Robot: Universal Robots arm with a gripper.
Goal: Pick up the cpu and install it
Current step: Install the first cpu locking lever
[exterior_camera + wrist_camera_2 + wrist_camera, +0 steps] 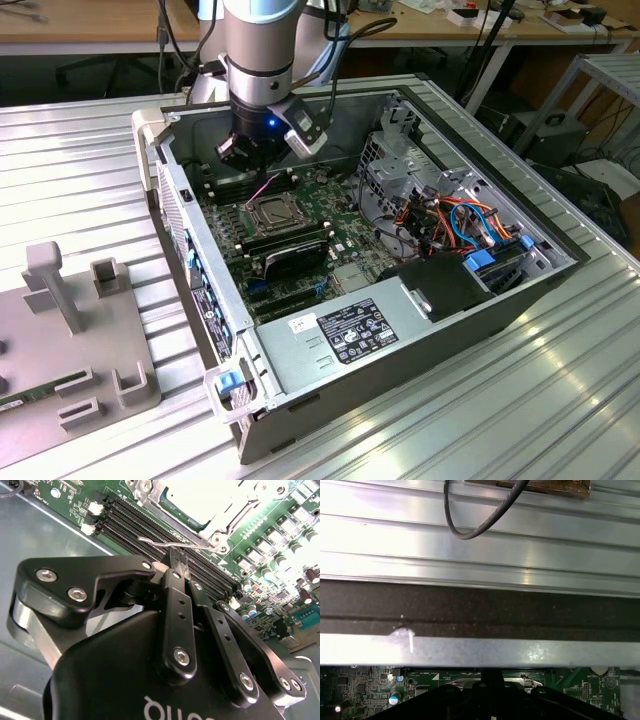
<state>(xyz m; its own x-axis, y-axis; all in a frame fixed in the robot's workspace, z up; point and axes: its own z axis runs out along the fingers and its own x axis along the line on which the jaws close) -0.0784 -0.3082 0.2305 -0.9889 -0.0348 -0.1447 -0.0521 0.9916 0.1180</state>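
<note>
I see my one gripper (177, 556) closed with nothing in it, near one thin metal lever (162, 544) by one socket (218, 540). The pale square inside may be the cpu (197, 500).

The exterior view stands high and well back, looking steeply down into the open grey metal computer case (175, 205); the silver robot arm (258, 50) enters at twelve o'clock. The second wrist view sits just behind the black gripper (178, 557), close over the green motherboard (270, 555). The first wrist view faces outward across the case wall to the ribbed aluminium table (480, 540). All three share the motherboard.
</note>
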